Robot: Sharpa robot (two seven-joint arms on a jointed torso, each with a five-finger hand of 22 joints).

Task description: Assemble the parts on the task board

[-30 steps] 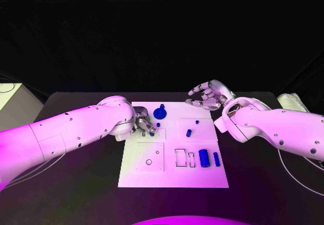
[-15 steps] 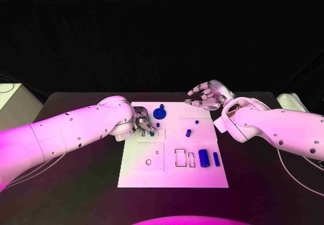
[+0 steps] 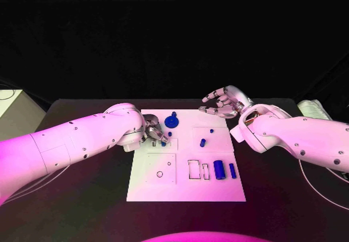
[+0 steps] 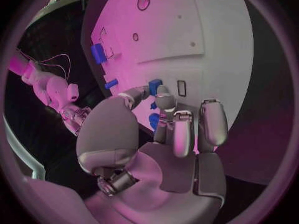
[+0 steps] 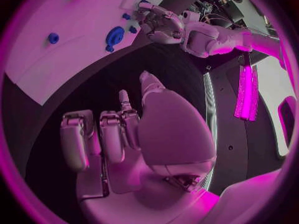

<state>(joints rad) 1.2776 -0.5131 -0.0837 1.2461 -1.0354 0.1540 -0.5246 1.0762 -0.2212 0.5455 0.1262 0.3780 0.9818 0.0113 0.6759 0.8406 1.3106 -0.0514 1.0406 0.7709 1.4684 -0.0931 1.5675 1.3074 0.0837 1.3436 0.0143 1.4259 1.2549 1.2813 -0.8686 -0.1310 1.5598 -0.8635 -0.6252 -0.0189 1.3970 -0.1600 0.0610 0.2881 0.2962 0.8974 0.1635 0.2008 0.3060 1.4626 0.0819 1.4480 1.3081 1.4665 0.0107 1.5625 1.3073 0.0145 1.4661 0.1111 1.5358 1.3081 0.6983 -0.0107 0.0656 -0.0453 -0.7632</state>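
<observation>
The white task board (image 3: 185, 186) lies mid-bench (image 3: 87, 201). The left hand (image 3: 153, 130) covers the board's left edge, fingers (image 4: 177, 134) curled over a small blue part (image 4: 154, 120) (whether gripped, I cannot tell). The right hand (image 3: 224, 101) hovers beyond the far edge, fingers loosely curled, empty. Seven blue parts show: round disc (image 3: 172, 121), three cylinders (image 3: 220, 170), three small pieces.

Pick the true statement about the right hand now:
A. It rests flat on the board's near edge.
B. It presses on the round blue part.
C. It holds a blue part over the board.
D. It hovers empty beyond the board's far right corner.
D: the right hand hangs with fingers curled, holding nothing, past the board's far right corner.
</observation>
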